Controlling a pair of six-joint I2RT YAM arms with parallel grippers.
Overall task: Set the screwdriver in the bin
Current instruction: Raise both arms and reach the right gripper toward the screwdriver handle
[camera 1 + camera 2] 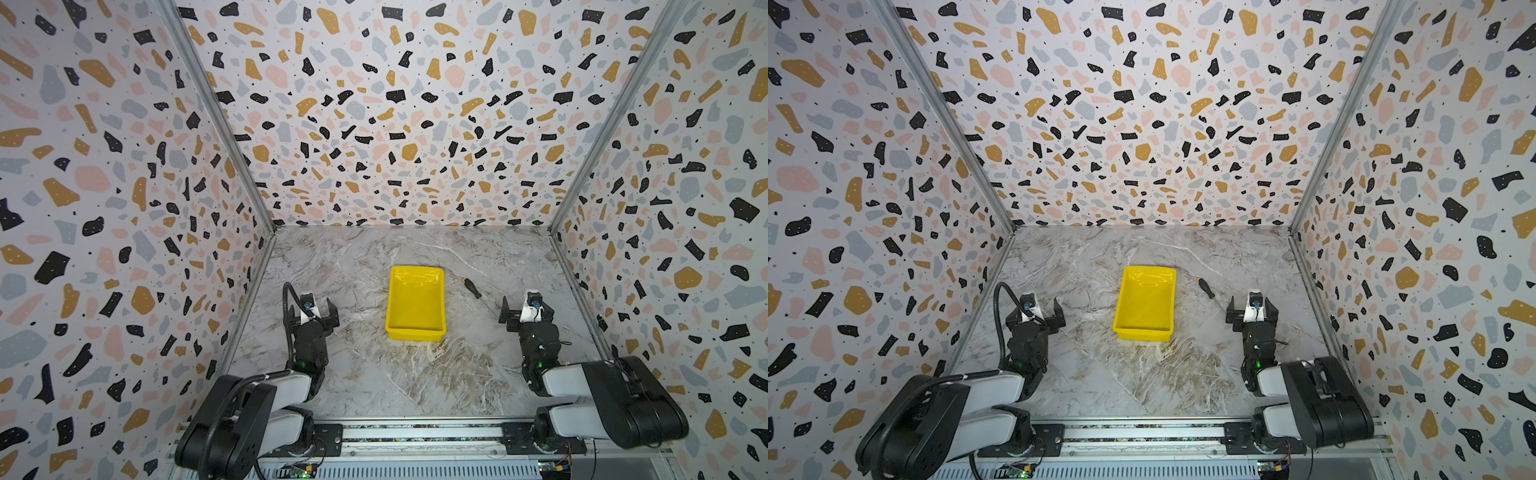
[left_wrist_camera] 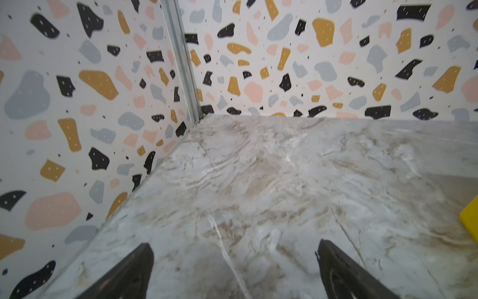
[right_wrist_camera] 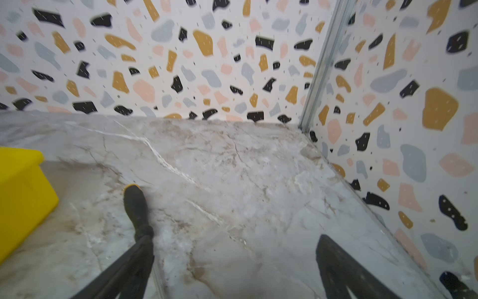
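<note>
Right of the bin [image 1: 415,335], the screwdriver [image 1: 472,288] lies on the surface [image 1: 374,374].
Right claw [image 3: 234,240], wide open and empty, should straddle the black handle [image 3: 135,207] squarely; left claw [image 2: 234,244] likewise.

Top views high overhead, near-identical, wrist views low, facing back wall [image 3: 181,51], both glimpsing bin [image 3: 20,194]

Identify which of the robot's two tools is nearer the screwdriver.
The right tool: the screwdriver lies just ahead of it, while the left tool sits on the bin's other side.
</note>
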